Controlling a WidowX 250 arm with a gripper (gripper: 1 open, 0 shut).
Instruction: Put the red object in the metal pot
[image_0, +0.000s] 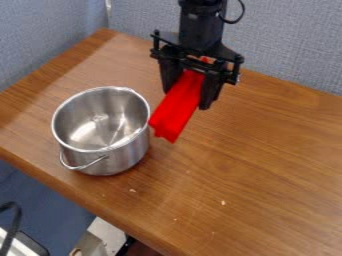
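Observation:
A bright red elongated block (175, 105) hangs in the air, tilted, its lower end just right of the pot's rim. My black gripper (195, 72) points down and is shut on the block's upper end. The round shiny metal pot (99, 128) stands on the wooden table at the left, holding nothing, with its thin wire handle resting at the front. The block's lower end is clear of the table and beside the pot, not inside it.
The wooden table (254, 170) runs from upper left to lower right, with its near edge at the bottom left. A grey-blue wall lies behind. A few small crumbs lie on the wood near the pot's front.

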